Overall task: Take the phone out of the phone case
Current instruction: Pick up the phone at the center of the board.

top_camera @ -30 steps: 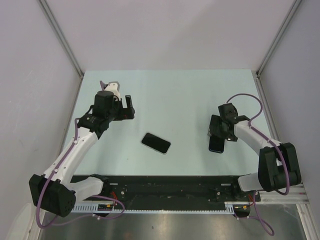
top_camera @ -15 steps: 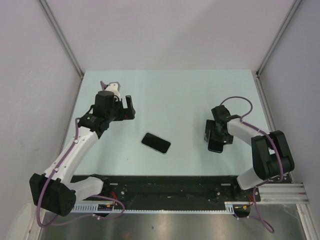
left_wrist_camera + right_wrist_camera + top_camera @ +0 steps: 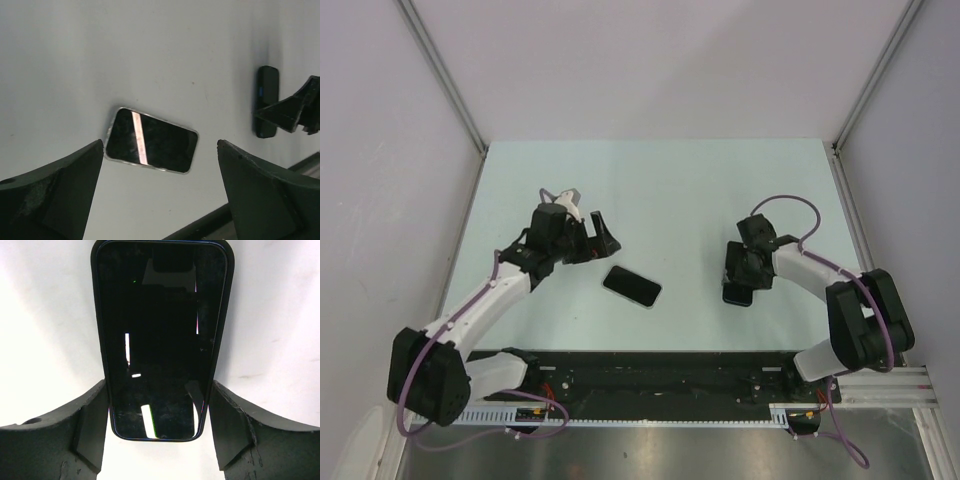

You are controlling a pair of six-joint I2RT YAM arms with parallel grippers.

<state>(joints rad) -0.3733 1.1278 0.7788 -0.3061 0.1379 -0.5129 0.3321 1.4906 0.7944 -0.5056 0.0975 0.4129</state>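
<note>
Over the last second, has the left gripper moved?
Yes. The left gripper has swung right and down in the top view, nearing the phone, which has not shifted.

A pale mint worktop [image 3: 670, 180] fills the middle, matte and evenly lit, with only soft shadows. Plain grey-white walls close it in: a back wall [image 3: 650, 70], a left wall [image 3: 380, 200] and a right wall [image 3: 920, 200]. Slim aluminium posts [image 3: 442, 75] slant up from the two far corners. Along the near edge runs a black rail [image 3: 660, 375] — and below it lies a strip of brushed metal [image 3: 670, 455].
</note>
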